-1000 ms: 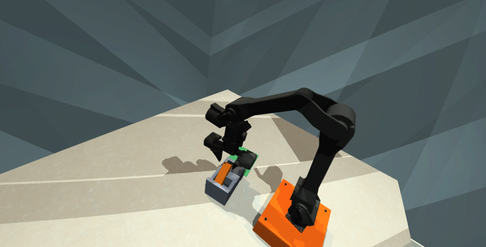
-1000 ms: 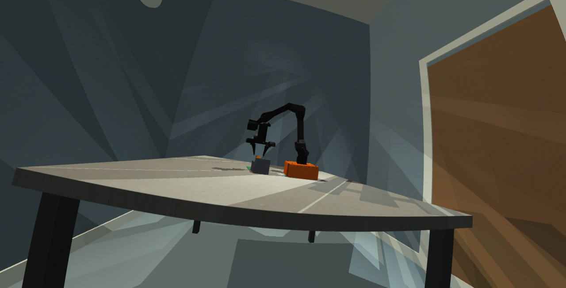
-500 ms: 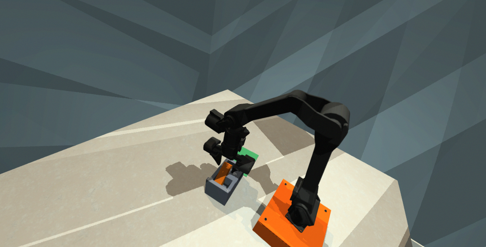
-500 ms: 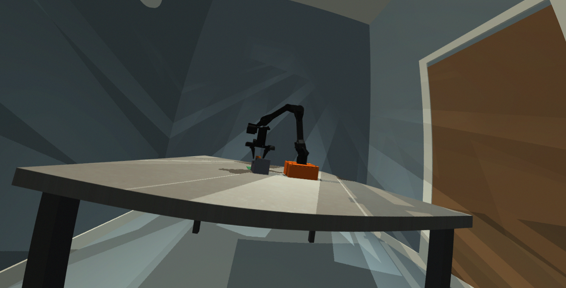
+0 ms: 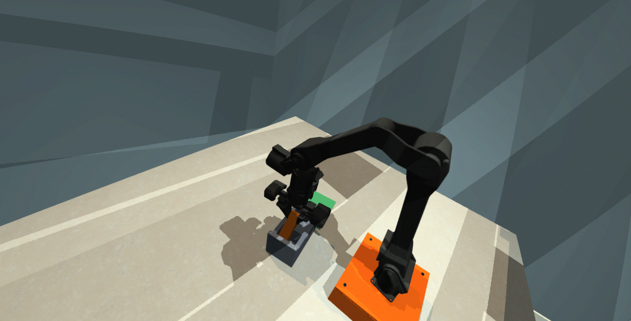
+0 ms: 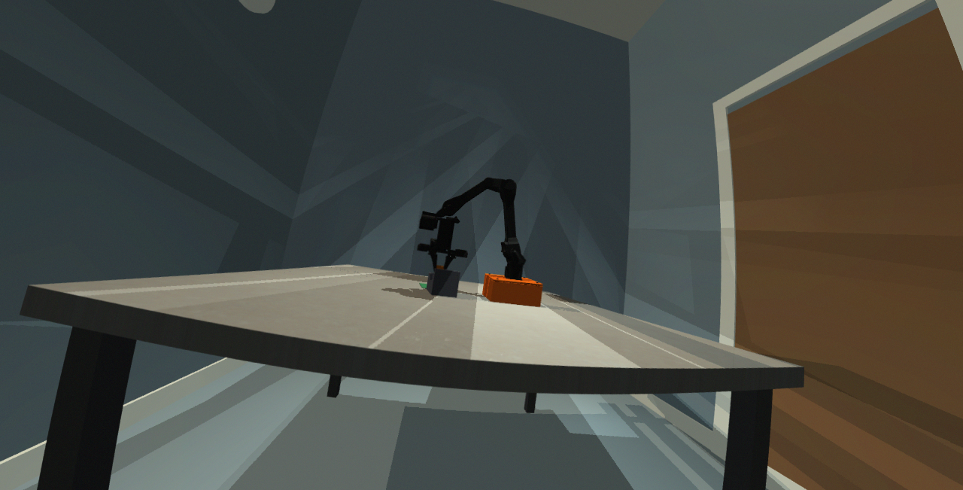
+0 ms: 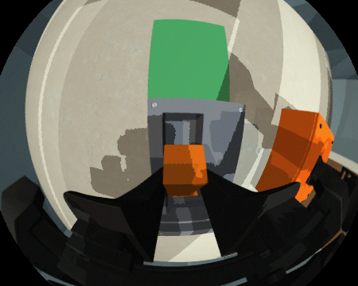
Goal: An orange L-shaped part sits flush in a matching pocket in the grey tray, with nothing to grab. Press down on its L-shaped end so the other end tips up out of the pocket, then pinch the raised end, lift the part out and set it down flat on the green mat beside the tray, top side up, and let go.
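The orange part (image 5: 289, 227) (image 6: 440, 266) (image 7: 184, 164) is tilted in the pocket of the grey tray (image 5: 282, 249) (image 6: 443, 283) (image 7: 195, 106), with one end raised above the tray's rim. My gripper (image 5: 294, 217) (image 6: 441, 268) (image 7: 182, 171) points down over the tray and is shut on the raised end, one finger against each side in the wrist view. The part's lower end is down inside the pocket and partly hidden. The green mat (image 5: 323, 199) (image 6: 423, 284) (image 7: 187, 59) lies beside the tray, beyond it in the wrist view, with nothing on it.
The arm's orange base block (image 5: 348, 290) (image 6: 513, 293) (image 7: 292, 139) stands on the table (image 5: 154, 248) (image 6: 289, 311) (image 7: 99, 79), to the right of the tray in all three views. The tray's walls stand below the fingertips. Shadows of the arm fall across the table.
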